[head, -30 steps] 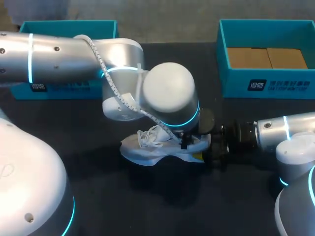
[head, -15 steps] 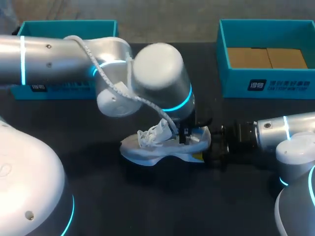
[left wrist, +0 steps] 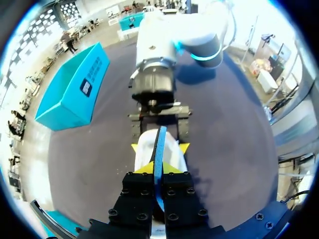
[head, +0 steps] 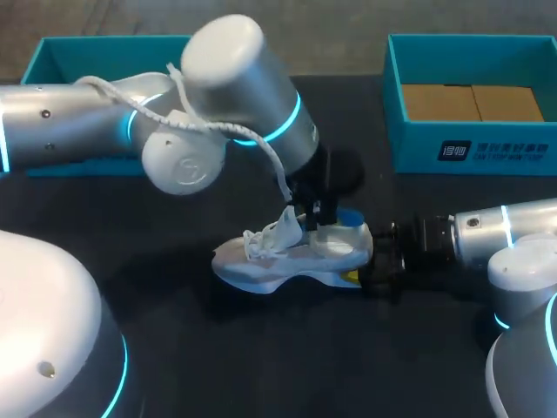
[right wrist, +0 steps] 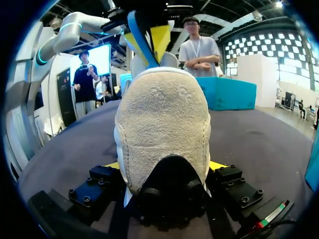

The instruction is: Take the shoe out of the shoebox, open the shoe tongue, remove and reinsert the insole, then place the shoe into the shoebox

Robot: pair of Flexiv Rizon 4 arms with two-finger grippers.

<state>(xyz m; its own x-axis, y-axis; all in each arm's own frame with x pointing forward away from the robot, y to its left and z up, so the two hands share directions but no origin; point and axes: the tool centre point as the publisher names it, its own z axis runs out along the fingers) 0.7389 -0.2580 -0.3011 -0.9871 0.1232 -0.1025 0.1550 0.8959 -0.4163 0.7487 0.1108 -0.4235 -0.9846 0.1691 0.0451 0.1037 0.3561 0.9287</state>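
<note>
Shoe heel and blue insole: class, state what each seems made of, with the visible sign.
The shoe heel looks like beige suede or felt, matt: fuzzy nap. The blue insole seems thin foam or fabric: edge-on, a slim curved strip.

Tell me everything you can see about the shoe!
The shoe is a white sneaker with white laces and a fuzzy beige heel. It stands upright on the dark table. The right hand grips its heel from both sides. The left hand pinches its blue insole, lifted partly out.
</note>
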